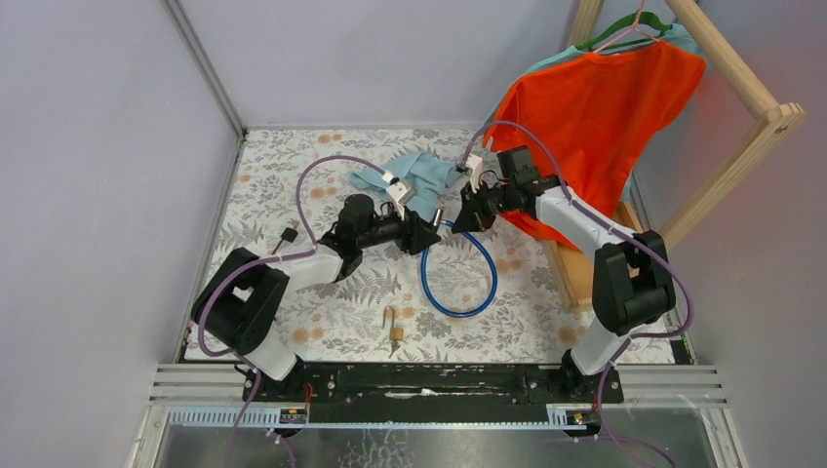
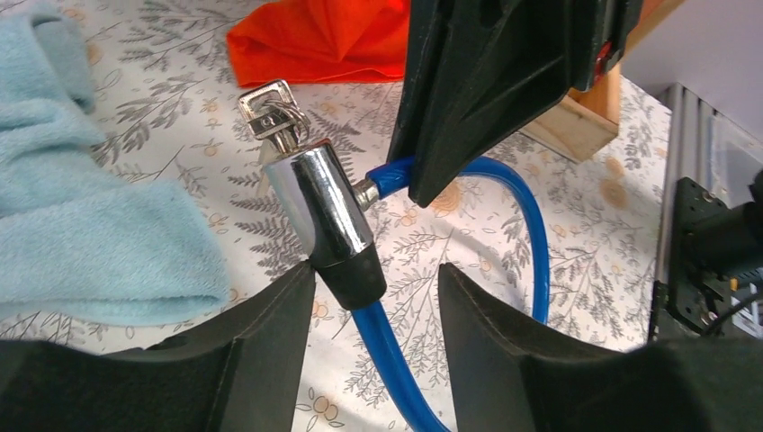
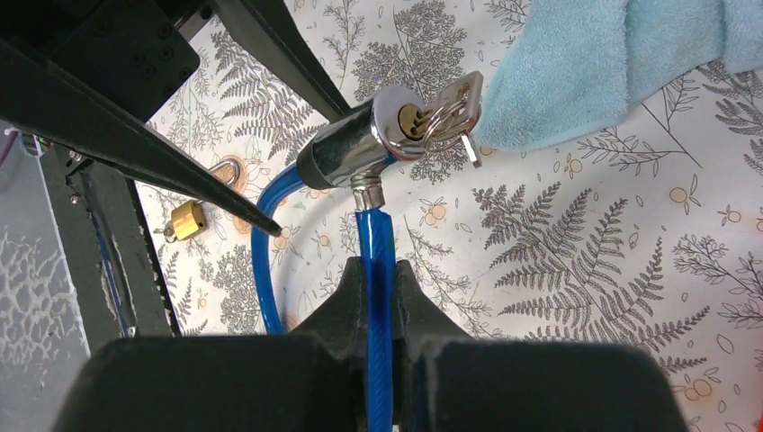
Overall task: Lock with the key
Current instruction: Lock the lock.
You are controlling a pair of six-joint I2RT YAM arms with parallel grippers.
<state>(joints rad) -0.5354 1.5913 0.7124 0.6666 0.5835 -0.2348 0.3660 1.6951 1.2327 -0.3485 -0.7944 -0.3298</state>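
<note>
Pinches the blue cable [image 3: 270, 252] tight in the right gripper [image 3: 378, 281], just below the metal pin [image 3: 366, 193] entering the side of the chrome lock cylinder [image 3: 355, 148]. Straddles the cylinder's black collar with the left gripper [image 2: 378, 274], jaws apart, touching the collar on one side only and clear of it on the other, so no real clamp. Leaves the key [image 3: 457, 97] unheld, apparently seated in the keyhole at the cylinder's end face, with a ring and a second key dangling from it, close beside the light-blue towel [image 3: 612, 63].

Likely trouble from here: twisting the key against a loose cylinder would probably spin the whole body rather than the core. Letting go of the cable to reach the key risks a pin backing out. Could also pinch the dangling second key or the towel's edge instead of the key's head. No role for the brass padlock [image 3: 186, 219], lying well apart.
</note>
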